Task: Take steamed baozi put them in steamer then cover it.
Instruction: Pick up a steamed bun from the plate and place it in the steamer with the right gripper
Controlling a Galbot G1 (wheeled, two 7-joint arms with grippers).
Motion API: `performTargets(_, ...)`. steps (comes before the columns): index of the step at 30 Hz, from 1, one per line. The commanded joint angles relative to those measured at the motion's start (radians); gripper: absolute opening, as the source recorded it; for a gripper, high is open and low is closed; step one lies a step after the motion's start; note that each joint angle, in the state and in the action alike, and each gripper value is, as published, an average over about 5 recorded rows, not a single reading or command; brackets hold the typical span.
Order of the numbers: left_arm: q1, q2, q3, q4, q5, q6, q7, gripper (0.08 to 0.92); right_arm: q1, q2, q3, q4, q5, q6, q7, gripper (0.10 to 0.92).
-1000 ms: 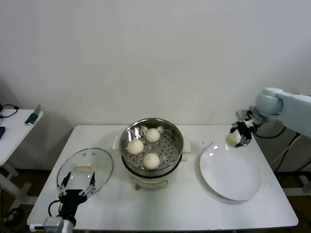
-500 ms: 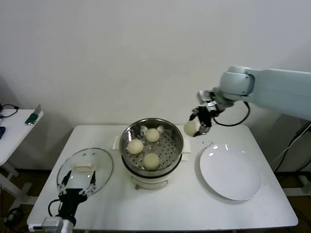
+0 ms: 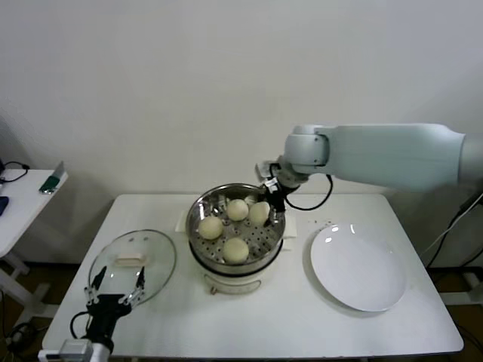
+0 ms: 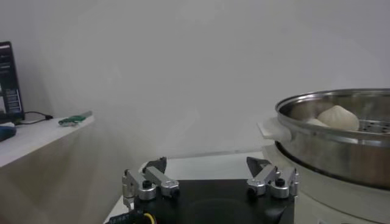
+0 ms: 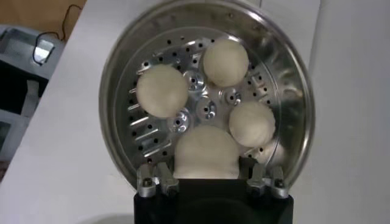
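The steamer (image 3: 198, 219) stands mid-table with three baozi on its perforated tray: one at the back (image 3: 238, 209), one on the left (image 3: 210, 227), one at the front (image 3: 235, 250). My right gripper (image 3: 268, 204) reaches over the pot's right side and is shut on the fourth baozi (image 3: 259, 213), low inside the rim. The right wrist view shows that baozi (image 5: 206, 152) between my fingers, above the tray (image 5: 207, 111). The glass cover (image 3: 132, 260) lies flat on the table at the left. My left gripper (image 3: 119, 285) is open and empty at the cover's near edge.
A flat white plate (image 3: 358, 265) lies bare to the right of the steamer. A small side table (image 3: 23, 200) with a green object stands at the far left. The left wrist view shows the steamer's wall (image 4: 341, 152) close by.
My right arm has carried the baozi left from above the plate to over the steamer and lowered it into the pot's right side. The left arm has barely moved.
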Motion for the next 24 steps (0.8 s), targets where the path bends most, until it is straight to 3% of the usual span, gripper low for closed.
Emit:
performTargets(1,0.001,0.000,-0.001,0.001,-0.002,0.000,0.000,0.823,-0.087,0.073,0.006,-0.059,-0.042,-0.017,0.021,0.679)
performTargets(18,-0.002,-0.002,-0.003,0.009,-0.003,-0.002,0.000,0.823,-0.145,0.045,0.022,-0.057,-0.103,-0.022,0.042,0.686)
performTargets(24,-0.001,-0.002,-0.002,0.007,-0.004,0.000,-0.001,0.823,-0.134,0.039,0.034,-0.050,-0.076,-0.016,0.038,0.796)
